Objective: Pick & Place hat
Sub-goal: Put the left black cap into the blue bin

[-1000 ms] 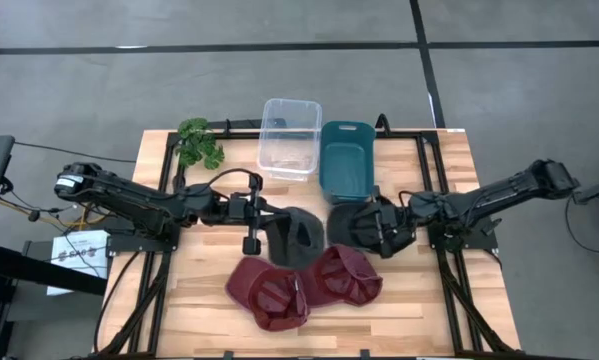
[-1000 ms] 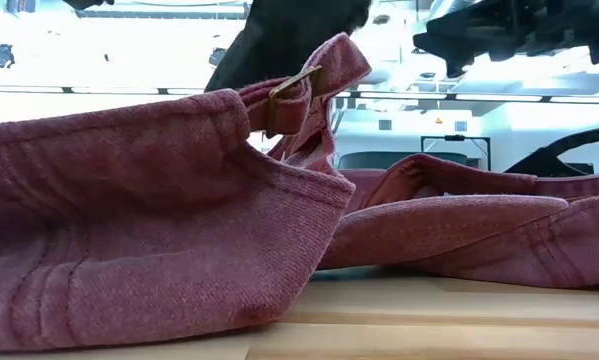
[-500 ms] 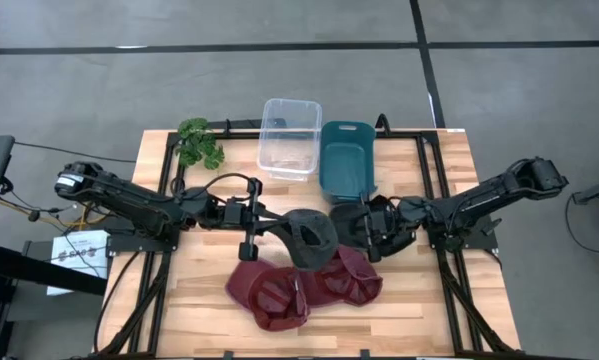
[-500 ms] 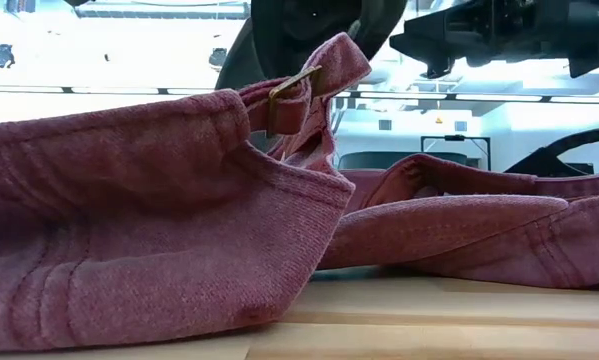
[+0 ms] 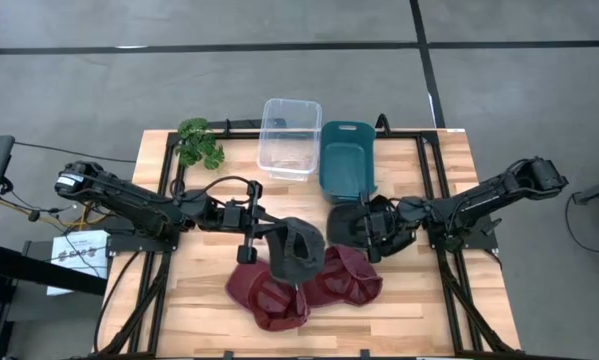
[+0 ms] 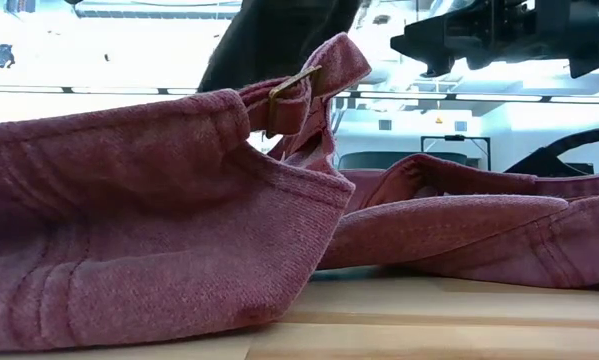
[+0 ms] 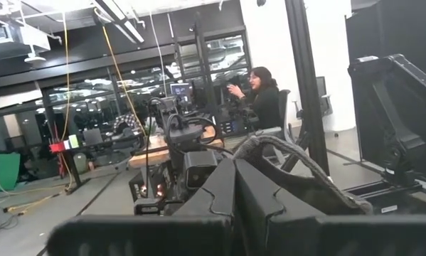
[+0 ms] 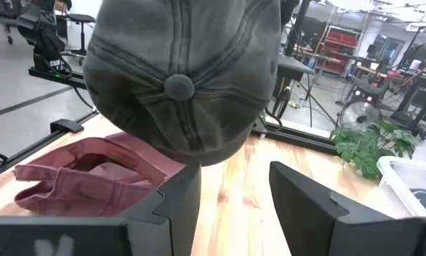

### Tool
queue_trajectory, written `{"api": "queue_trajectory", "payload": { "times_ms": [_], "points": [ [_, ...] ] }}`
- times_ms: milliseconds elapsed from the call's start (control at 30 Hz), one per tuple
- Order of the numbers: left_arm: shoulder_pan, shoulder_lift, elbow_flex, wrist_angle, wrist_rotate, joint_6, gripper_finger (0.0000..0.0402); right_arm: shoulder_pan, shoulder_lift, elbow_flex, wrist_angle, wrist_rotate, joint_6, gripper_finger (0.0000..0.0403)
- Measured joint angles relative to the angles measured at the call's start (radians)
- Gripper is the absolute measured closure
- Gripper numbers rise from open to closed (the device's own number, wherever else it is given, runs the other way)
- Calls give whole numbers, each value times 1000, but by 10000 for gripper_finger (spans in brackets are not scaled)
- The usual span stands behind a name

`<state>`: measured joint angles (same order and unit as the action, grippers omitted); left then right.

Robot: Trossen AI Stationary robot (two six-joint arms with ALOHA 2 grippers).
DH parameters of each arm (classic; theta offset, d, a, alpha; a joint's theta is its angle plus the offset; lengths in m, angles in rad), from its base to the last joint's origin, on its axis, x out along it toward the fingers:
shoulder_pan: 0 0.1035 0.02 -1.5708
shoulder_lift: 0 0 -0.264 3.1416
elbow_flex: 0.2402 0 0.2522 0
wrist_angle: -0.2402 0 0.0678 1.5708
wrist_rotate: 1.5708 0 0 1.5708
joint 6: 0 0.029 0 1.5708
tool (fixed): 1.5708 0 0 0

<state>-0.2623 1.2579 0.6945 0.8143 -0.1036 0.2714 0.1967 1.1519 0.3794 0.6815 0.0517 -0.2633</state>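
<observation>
pick done, place pending | left claw (image 5: 262,237) clamped on dark grey hat (image 5: 297,249), held above two maroon hats (image 5: 304,283) on surface (image 5: 199,300) | right claw (image 5: 371,228) spread, empty, nearby | teal bin (image 5: 346,160) looks the likely target

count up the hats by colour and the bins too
dark grey hats: 2, one held up by the left gripper, one on the table by the right gripper
maroon hats: 2
bins: 2, clear and teal
total: 6

Readable text: none is found on hats, bins or arms.
Paper sheet (image 5: 81,250) beside the worktop (image 5: 204,310): print too small to be read.
</observation>
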Motion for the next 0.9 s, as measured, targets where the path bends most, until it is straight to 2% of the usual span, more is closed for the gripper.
{"api": "queue_trajectory", "payload": {
  "times_ms": [167,667,900],
  "points": [
    [0,0,0,18,0,-8,396,4,0,0,0,-1,-87,246],
    [-3,0,0,100,34,-180,396,88,0,44,-14,0,-392,248],
    [-7,0,0,114,33,-189,396,82,0,72,-16,0,-400,249]
  ]
}}
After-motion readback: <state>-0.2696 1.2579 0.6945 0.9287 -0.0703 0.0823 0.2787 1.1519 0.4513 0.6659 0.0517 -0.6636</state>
